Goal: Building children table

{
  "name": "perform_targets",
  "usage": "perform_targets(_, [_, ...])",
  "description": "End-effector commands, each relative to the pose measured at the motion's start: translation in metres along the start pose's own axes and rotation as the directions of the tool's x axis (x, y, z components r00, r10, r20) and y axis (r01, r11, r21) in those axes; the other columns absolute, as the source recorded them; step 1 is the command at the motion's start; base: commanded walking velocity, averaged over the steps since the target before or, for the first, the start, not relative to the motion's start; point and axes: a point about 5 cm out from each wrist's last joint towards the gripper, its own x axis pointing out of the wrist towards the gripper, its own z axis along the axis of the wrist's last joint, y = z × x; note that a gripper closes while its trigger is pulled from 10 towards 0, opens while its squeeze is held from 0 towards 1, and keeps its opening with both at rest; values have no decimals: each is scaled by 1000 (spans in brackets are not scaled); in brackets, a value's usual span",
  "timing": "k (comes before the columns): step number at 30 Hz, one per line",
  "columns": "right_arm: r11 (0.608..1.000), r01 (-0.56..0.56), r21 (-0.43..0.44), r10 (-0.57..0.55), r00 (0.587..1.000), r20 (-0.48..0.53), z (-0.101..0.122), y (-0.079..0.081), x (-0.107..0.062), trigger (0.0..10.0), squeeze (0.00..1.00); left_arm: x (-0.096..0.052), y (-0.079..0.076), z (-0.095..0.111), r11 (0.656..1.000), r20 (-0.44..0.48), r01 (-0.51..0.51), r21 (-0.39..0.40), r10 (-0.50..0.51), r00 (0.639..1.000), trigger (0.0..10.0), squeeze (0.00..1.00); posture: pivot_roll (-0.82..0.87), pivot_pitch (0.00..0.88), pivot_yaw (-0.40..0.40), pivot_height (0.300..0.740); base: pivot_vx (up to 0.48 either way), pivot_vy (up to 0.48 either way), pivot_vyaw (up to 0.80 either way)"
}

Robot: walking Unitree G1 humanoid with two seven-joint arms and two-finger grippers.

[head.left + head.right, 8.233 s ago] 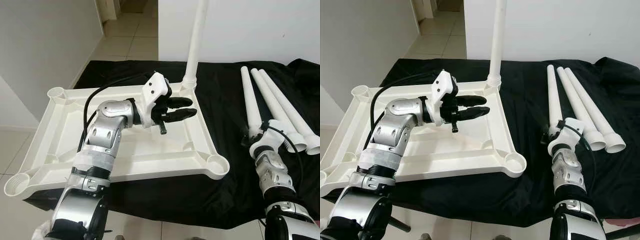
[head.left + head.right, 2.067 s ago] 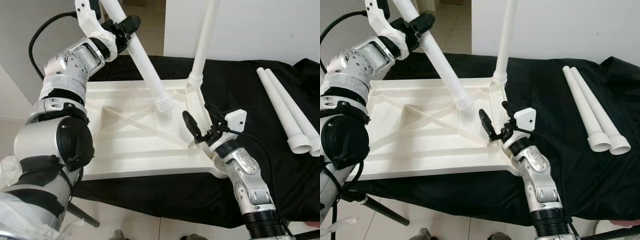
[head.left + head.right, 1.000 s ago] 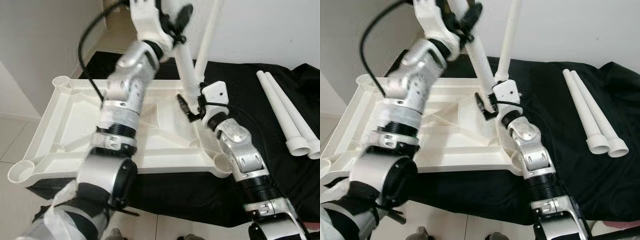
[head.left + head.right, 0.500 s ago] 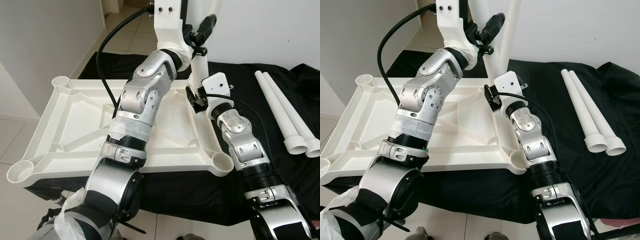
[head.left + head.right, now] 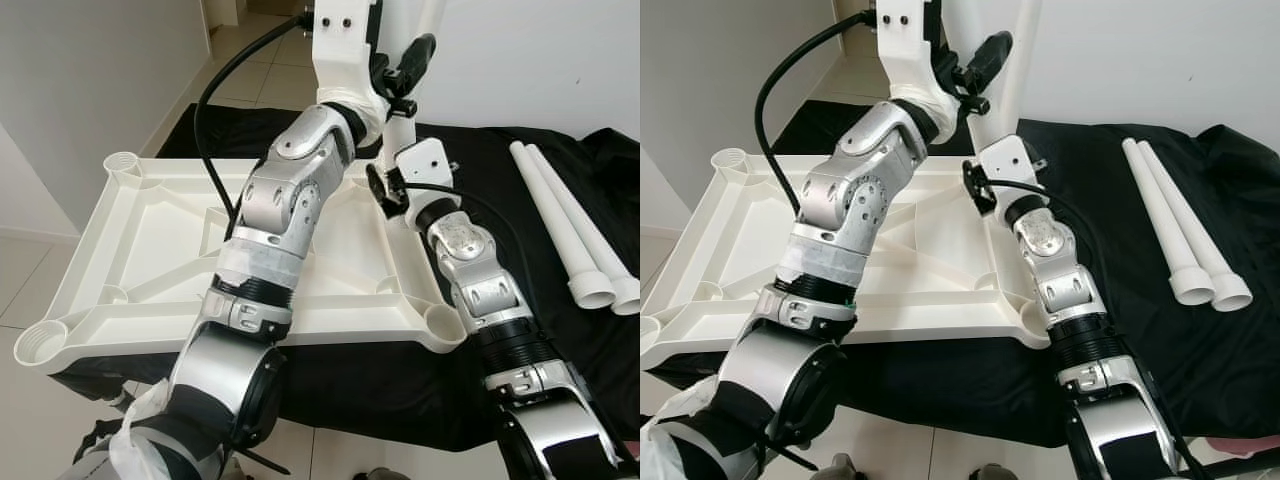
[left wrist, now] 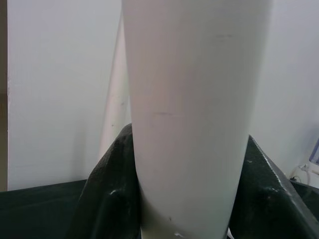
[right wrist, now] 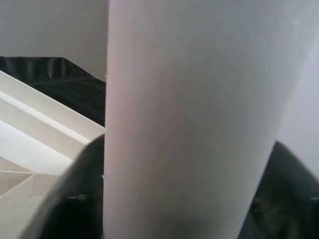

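An upturned white tabletop (image 5: 120, 250) lies on a black cloth. One white leg (image 5: 1025, 40) stands upright in its far right corner. Beside that leg, my left gripper (image 5: 405, 62) is raised high and shut on a second white leg (image 5: 402, 128), held nearly upright. In the left wrist view this leg (image 6: 194, 109) sits between the black fingers (image 6: 107, 199). My right gripper (image 5: 380, 190) is lower down by the tabletop's right rim, shut on the same leg (image 7: 194, 119) near its foot. The leg's bottom end is hidden behind the right wrist.
Two spare white legs (image 5: 570, 220) lie side by side on the black cloth (image 5: 560, 340) at the right. Open corner sockets show at the far left (image 5: 120, 163), near left (image 5: 35, 345) and near right (image 5: 445, 325). A white wall stands close behind; tiled floor lies to the left.
Over the last second the left arm barely moved the held leg, which was already nearly upright. The right gripper stayed almost still by the tabletop's far right side.
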Motion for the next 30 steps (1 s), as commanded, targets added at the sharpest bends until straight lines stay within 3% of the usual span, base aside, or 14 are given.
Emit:
perform_targets(1, [1000,2,-8,-2,1000,4,1,0,2,0,0,1,-13,-4,999,1,32,-30,-32,999,10000,0,-102,0,-13,740,0,0,0])
perform_targets(14, [995,88,45,-85,994,-64,-10,-6,2,78,0,1,-15,0,999,10,40,-18,-40,999,10000,0,-85,0,-14,740,0,0,0])
perform_targets(15, [992,107,63,-102,992,-77,-12,-7,2,4196,0,0,-15,0,999,9,41,-26,-41,999,10000,0,-80,0,-16,740,0,0,0])
perform_targets(16, [989,123,84,-116,989,-92,-14,-8,2,10000,0,0,-16,-1,998,10,44,-52,-44,999,10000,1000,-80,0,-16,740,0,0,0])
perform_targets(18, [980,143,139,-129,986,-106,-15,-9,3,10000,0,-1,-16,0,996,14,60,-68,-59,998,10000,1000,-77,0,-14,740,0,0,0])
perform_targets(24, [967,172,189,-149,980,-130,-17,-9,3,10000,0,-2,-18,3,995,29,86,-53,-84,996,10000,1000,-73,0,-18,740,0,0,0])
perform_targets(25, [961,183,206,-157,978,-139,-19,-9,3,10000,0,-3,-20,4,993,36,106,-46,-105,994,10000,812,-72,0,-18,740,0,0,0])
perform_targets(28, [958,190,216,-162,976,-143,-19,-9,3,10000,0,-4,-21,5,992,41,120,-41,-119,992,10000,812,-71,0,-21,740,0,0,0])
perform_targets(29, [956,199,217,-170,975,-144,-19,-9,3,10000,0,-4,-24,6,990,49,139,-32,-137,989,10000,0,-69,0,-22,740,0,0,0])
perform_targets(30, [950,208,233,-178,973,-145,-19,-10,3,10000,0,-5,-26,9,988,66,153,-25,-151,986,10000,0,-62,0,-24,740,0,0,0])
